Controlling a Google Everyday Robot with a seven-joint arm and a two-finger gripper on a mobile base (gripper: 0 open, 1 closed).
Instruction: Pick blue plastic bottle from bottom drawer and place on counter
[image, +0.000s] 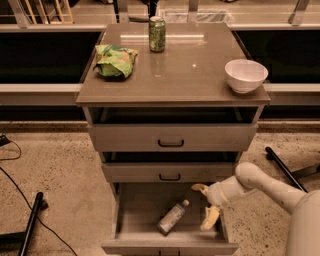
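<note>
The blue plastic bottle (172, 217) lies on its side in the open bottom drawer (134, 235), cap pointing up-right. My gripper (206, 205) hangs inside the drawer's right half, just right of the bottle and not touching it. Its two yellowish fingers (210, 218) are spread apart and hold nothing. The white arm comes in from the lower right. The counter (185, 70) is the glossy grey-brown top of the cabinet above.
On the counter stand a green soda can (157, 34) at the back, a green crumpled bag (115, 61) at the left and a white bowl (245, 75) at the right edge. Two shallower drawers (171, 138) sit above. Black cables and a bar (30, 222) lie on the floor.
</note>
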